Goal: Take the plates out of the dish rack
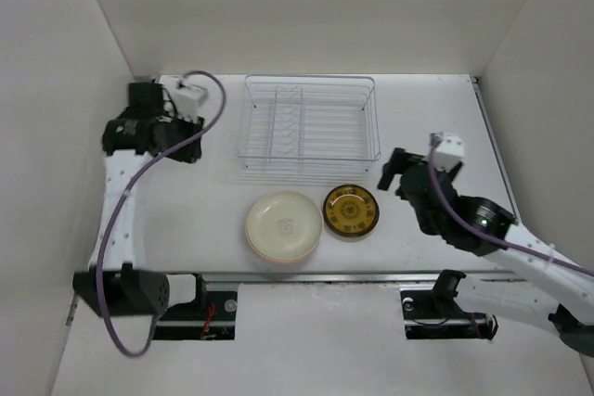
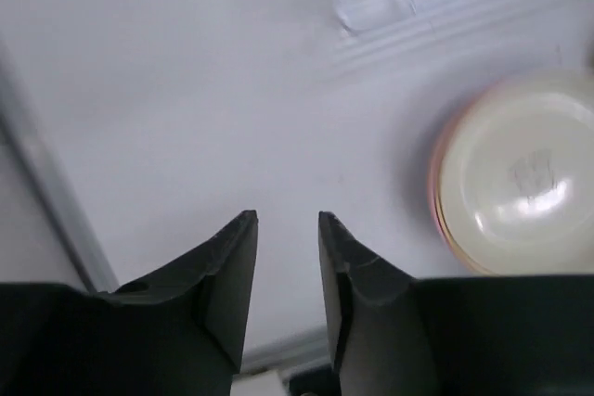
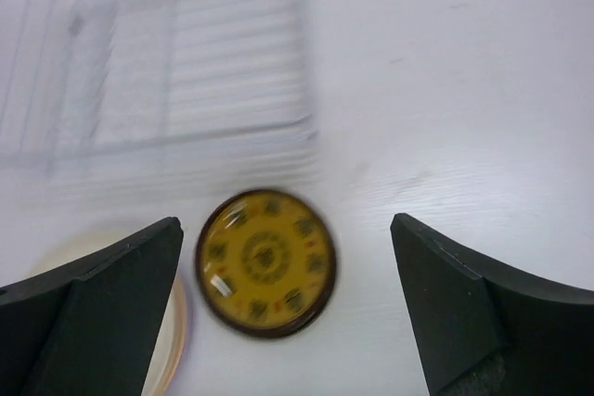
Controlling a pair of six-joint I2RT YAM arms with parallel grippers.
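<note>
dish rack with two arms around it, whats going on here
A two-armed robot is unloading plates. The dish rack shows no plates; a cream plate topping a stack and a small amber plate lie flat on the table in front of it. The left claw, slightly open, and the right claw, wide open, hold nothing.

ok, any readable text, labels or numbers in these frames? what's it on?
No text can be read in any view.
Faint mark at the centre of the cream plate: too blurred to read.
Ring of small dark marks around an emblem on the amber plate: too small to tell whether they are characters.
No label shows on the dish rack.
</note>
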